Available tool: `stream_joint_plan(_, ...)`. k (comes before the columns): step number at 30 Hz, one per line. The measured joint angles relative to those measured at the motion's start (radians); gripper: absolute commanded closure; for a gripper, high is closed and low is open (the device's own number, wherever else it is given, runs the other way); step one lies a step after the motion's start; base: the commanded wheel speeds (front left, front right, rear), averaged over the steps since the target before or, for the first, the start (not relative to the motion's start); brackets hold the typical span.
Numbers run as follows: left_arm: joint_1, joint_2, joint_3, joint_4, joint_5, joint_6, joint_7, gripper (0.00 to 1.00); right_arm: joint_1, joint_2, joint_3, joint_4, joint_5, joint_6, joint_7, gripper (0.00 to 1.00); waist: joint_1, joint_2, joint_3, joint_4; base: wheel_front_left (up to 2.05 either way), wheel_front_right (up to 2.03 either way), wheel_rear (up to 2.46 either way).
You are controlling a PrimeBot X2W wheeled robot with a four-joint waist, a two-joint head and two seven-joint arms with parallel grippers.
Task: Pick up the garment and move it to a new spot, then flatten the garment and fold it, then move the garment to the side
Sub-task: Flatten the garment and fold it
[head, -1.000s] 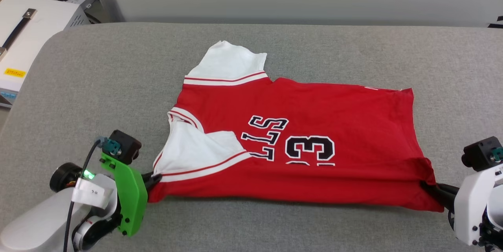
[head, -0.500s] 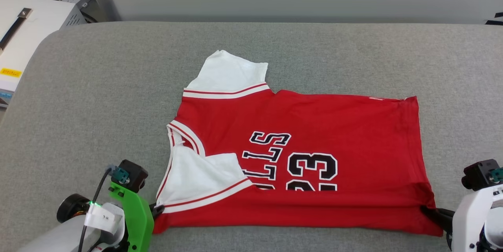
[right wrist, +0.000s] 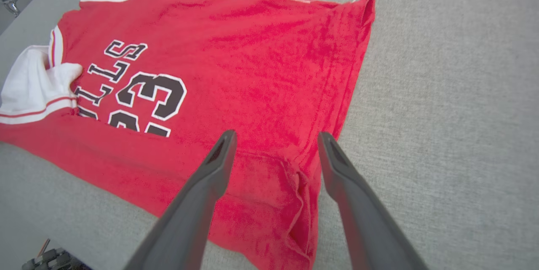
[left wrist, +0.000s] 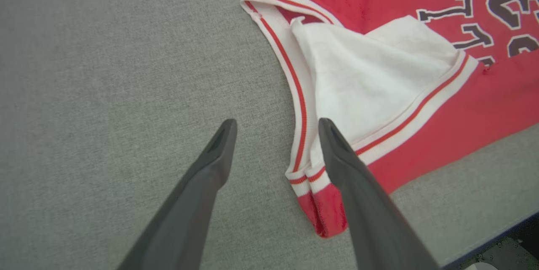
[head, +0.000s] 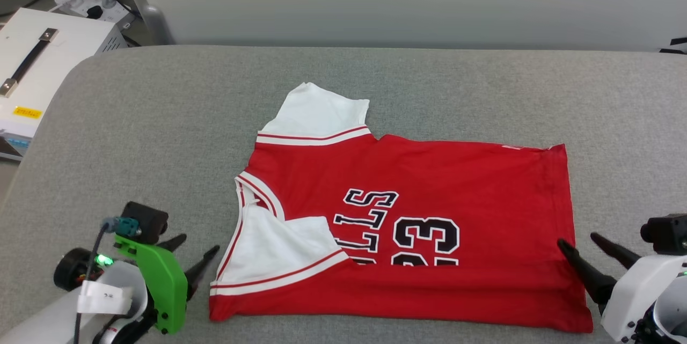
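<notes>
Where the grey padded surface (head: 134,134) spreads across the head view, the garment (head: 429,183) lies flat on its middle, collar toward the robot's left and hem toward its right, its near long edge folded up over the lower lettering (the "23" is cut off by that fold). The left arm's pale forearm rises from the lower left corner, angled toward the shirt. The right arm's white wrist enters at the lower right, pointing up and inward. The left gripper (head: 199,243) sits just beside the collar-side near corner, fingers spread apart and holding nothing; in its wrist view one finger (left wrist: 349,177) overlaps the striped trim. The right gripper (head: 577,239) also stands spread and empty, straddling the hem near the shirt's near corner. One white sleeve (head: 279,247) lies folded onto the chest.
</notes>
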Motion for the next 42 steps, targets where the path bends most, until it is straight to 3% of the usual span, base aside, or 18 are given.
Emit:
stream_joint_plan(5,-0.028,0.043,0.057,-0.059,0.011,0.015,-0.063,0.00,-0.008,0.098,-0.119,-0.080,-0.137,0.000,-0.166,0.00,0.0000,0.0000,-0.019,-0.010,0.00,0.00,0.00)
stream_joint_plan(11,-0.139,0.032,0.101,-0.066,0.033,0.022,-0.087,0.00,-0.010,0.237,-0.225,-0.172,-0.266,0.000,-0.291,0.00,0.0000,0.0000,-0.010,-0.031,0.00,0.00,0.00)
stream_joint_plan(17,-0.295,0.002,0.107,-0.008,0.072,-0.029,-0.017,0.00,-0.011,0.298,-0.229,-0.257,-0.344,0.000,-0.343,0.00,0.0000,0.0000,0.024,-0.066,0.00,0.00,0.00)
stream_joint_plan(23,-0.487,-0.040,0.088,0.088,0.038,-0.104,0.213,0.00,-0.039,0.324,-0.196,-0.294,-0.358,0.000,-0.344,0.00,0.0000,0.0000,0.095,-0.109,0.00,0.00,0.00)
stream_joint_plan(32,-0.753,-0.065,0.043,0.221,0.001,-0.127,0.569,0.00,-0.136,0.326,-0.151,-0.317,-0.363,0.000,-0.371,0.00,0.0001,0.0000,0.250,-0.174,0.00,0.00,0.00)
stream_joint_plan(42,-0.904,-0.119,0.020,0.352,-0.005,-0.129,0.713,0.00,-0.225,0.314,-0.128,-0.307,-0.363,0.000,-0.418,0.00,0.0002,0.0000,0.434,-0.250,0.00,0.00,0.00)
